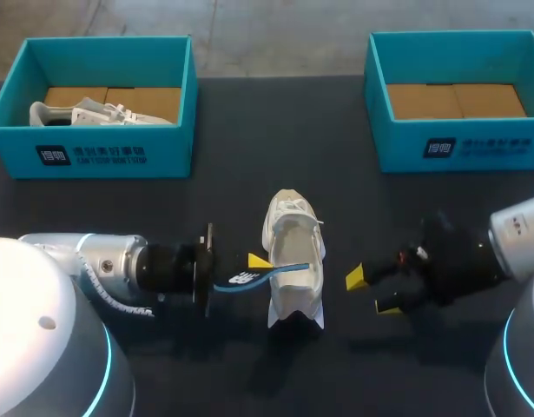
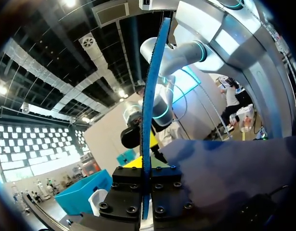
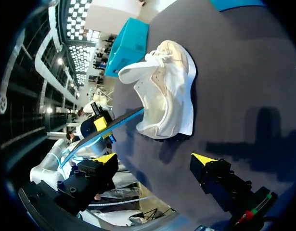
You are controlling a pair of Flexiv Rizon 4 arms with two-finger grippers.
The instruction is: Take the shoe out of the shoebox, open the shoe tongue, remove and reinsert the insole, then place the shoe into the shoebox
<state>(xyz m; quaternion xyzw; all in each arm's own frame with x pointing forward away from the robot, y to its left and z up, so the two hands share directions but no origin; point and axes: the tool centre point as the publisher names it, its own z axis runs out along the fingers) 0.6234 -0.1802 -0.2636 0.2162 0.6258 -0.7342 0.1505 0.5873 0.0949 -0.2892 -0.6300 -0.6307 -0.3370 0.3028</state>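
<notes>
The left gripper (image 1: 253, 263) is clamped on the blue insole (image 1: 268, 276). In the left wrist view the insole (image 2: 150, 115) stands edge-on, pinched between the two black finger blocks of that gripper (image 2: 145, 175) and running out ahead of them. Its free end reaches over the wide opening of the white shoe (image 1: 293, 261); whether it touches the lining cannot be told.

The shoe rests upright on its sole on the dark table (image 1: 249, 174), just beside the left gripper, with its toe toward the boxes. In the right wrist view the shoe (image 3: 164, 94) is ahead of the right gripper (image 3: 155, 159), and the insole (image 3: 120, 120) comes to its collar from the side.

The right gripper (image 1: 372, 291) hangs on the other side of the shoe, near it but apart. Its fingers are spread wide with nothing between them.

At the far edge, well apart from the grippers, stand two teal boxes. The left box (image 1: 102, 158) holds a second shoe (image 1: 93, 113). The right box (image 1: 458, 152) shows only its brown floor.
</notes>
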